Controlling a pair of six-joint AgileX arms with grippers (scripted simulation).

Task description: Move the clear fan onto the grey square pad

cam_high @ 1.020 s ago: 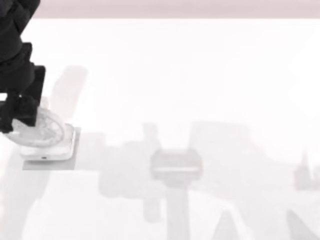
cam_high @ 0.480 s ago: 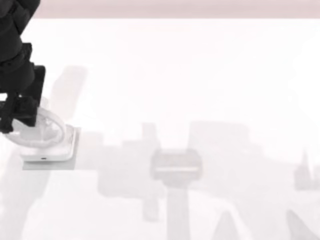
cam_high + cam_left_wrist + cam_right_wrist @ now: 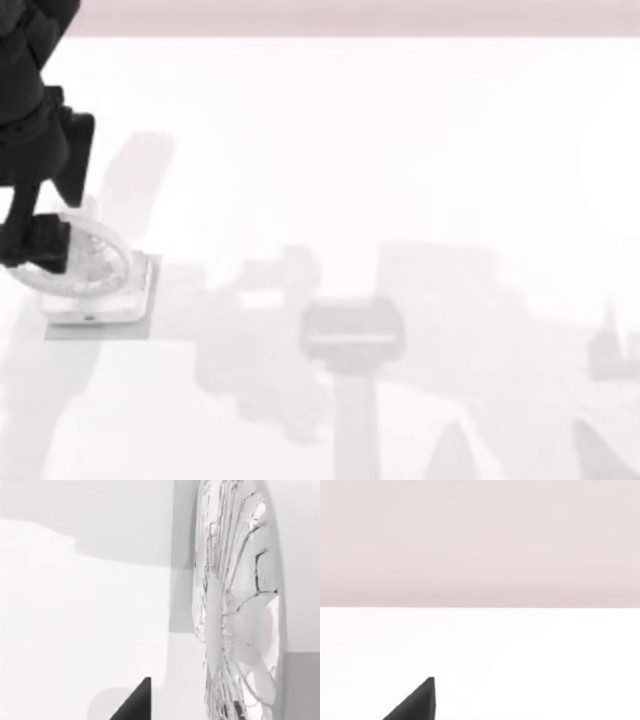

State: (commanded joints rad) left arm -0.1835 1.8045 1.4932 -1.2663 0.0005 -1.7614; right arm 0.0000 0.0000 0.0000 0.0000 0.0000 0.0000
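The clear fan stands upright at the table's far left, its clear base resting on the grey square pad; a thin strip of pad shows along the base's near side. My left gripper is at the round grille head, on its left side. In the left wrist view the fan head fills the right half, and the left gripper is open, with a gap between its dark fingertip and the grille. My right gripper is parked out of the top view, showing one dark fingertip over bare table.
A smaller, darker grey rounded rectangle lies near the table's middle. Soft shadows spread over the near half of the white table. The table's far edge runs along the back.
My left gripper has opened wider at the fan head. The fan has stayed upright on the pad.
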